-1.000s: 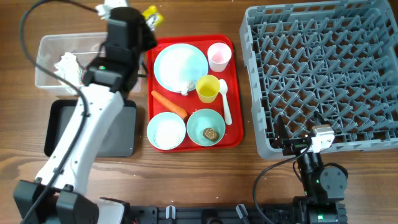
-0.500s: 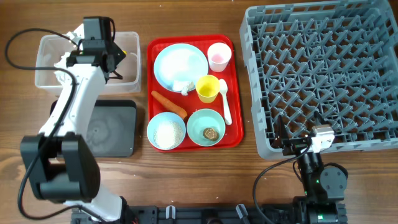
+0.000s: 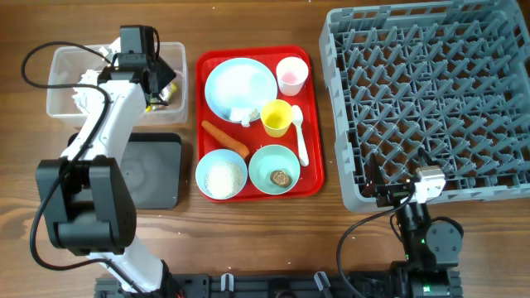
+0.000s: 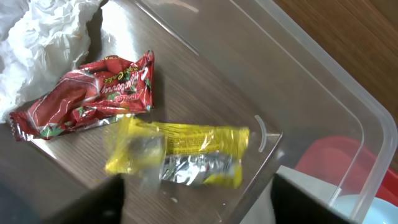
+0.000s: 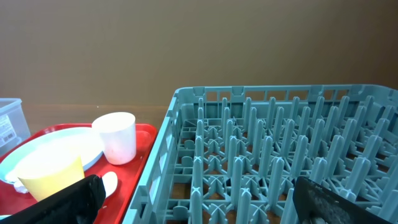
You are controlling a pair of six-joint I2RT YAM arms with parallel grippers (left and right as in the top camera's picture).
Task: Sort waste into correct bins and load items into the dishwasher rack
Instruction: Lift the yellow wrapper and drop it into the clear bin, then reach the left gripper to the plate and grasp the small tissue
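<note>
My left gripper [image 3: 157, 83] [image 4: 199, 208] hangs open inside the clear tub [image 3: 58, 62] [image 4: 323, 81], nothing between its fingers. Just beyond them a yellow and silver wrapper [image 4: 180, 152] [image 3: 168, 89] lies on the tub floor, beside a red wrapper [image 4: 87, 93] and crumpled white tissues [image 4: 37, 37] [image 3: 87, 87]. The black tray [image 3: 145, 170] sits in front of the tub. On the red tray [image 3: 313, 178] are a plate [image 3: 240, 89], pink cup [image 3: 291, 74], yellow cup [image 3: 277, 117], carrot [image 3: 225, 139], spoon [image 3: 300, 136], a bowl of rice [image 3: 222, 174] and a bowl with a brown lump [image 3: 274, 170]. My right gripper [image 3: 406, 194] [image 5: 205, 211] is open at the near edge of the rack [image 3: 426, 99] [image 5: 280, 155].
The left arm stretches from the table's front left corner up across the black tray to the tub. The red tray lies between the bins and the rack, with a narrow strip of wood on each side. The rack fills the right half.
The left arm swung left from beside the red tray's far corner into the clear tub. Its gripper opened and the yellow wrapper now lies on the tub floor. The right arm stayed still.
</note>
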